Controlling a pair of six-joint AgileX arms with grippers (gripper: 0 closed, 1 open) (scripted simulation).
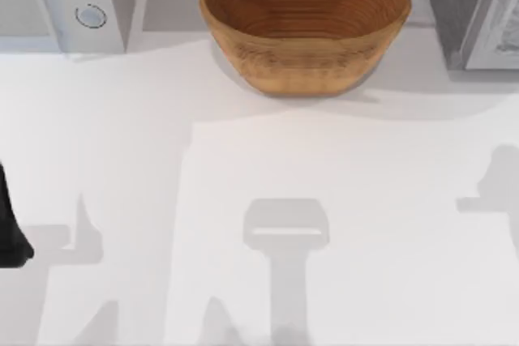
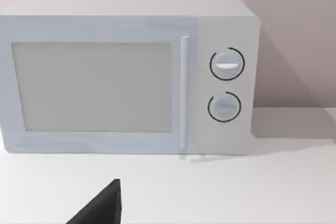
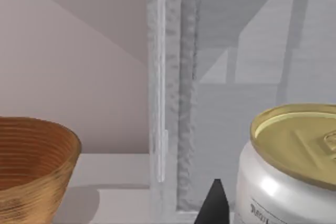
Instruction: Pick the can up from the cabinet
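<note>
The can (image 3: 294,171) is white with a gold lid and stands upright, close in the right wrist view, with the grey inner walls of the cabinet (image 3: 173,103) behind it. A black part of my right gripper (image 3: 214,205) pokes in just beside the can, not visibly touching it. From above, the cabinet (image 1: 470,6) is at the table's back right corner. My left arm (image 1: 10,228) rests at the table's left edge, and a black tip of my left gripper (image 2: 100,208) shows in its wrist view, facing the microwave.
A white microwave (image 1: 65,2) with two dials stands at the back left. A brown woven basket (image 1: 304,18) stands at the back middle, just left of the cabinet. The white tabletop (image 1: 259,200) carries the arms' shadows.
</note>
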